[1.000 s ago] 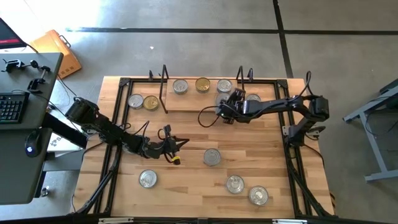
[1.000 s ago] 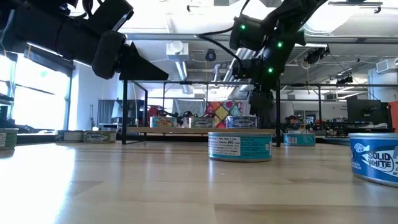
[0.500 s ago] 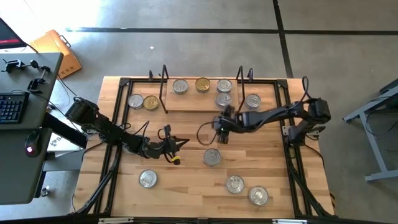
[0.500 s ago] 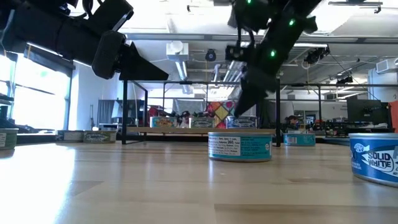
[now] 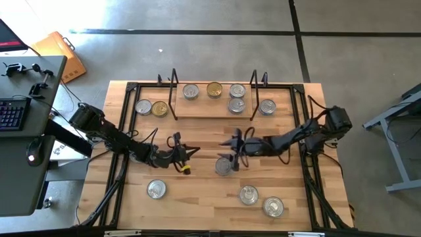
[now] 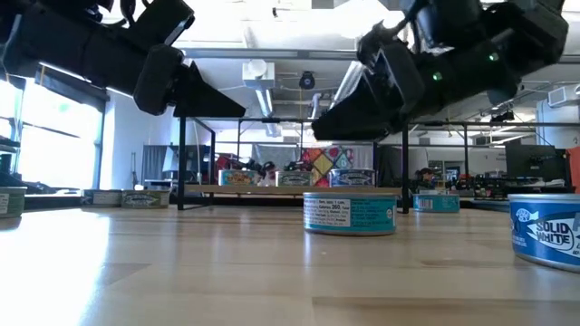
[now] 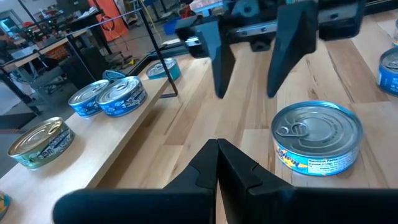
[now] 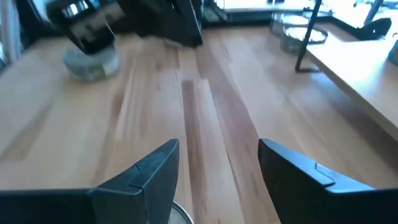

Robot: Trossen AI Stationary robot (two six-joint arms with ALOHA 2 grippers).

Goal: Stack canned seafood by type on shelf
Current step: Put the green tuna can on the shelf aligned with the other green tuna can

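Observation:
The shelf [image 5: 214, 105] stands at the table's far side with several tins on its board, one gold-topped [image 5: 214, 89]. More tins rest on the table beside the shelf and toward the near edge. A silver-topped tin [image 5: 223, 167] [image 7: 317, 134] sits at mid-table. My right gripper [image 5: 230, 149] [image 7: 245, 93] hangs open just above and beside that tin, touching nothing; the tin's rim [image 8: 177, 214] shows low between its fingers. My left gripper [image 5: 189, 154] [image 7: 217, 155] hovers shut and empty to the tin's left.
Two tins [image 5: 151, 106] lie left of the shelf's black end frame and one [image 5: 267, 106] right of it. Three tins [image 5: 156, 189] [image 5: 248, 194] [image 5: 273, 207] sit near the table's front edge. A desk with a keyboard [image 5: 13, 112] stands off to the left.
My right gripper has swung from above the shelf's right end toward the near edge and leftward to the mid-table tin, tipping from pointing down to nearly level. Its fingers stay open. A tin on the shelf's board has come into view where it was.

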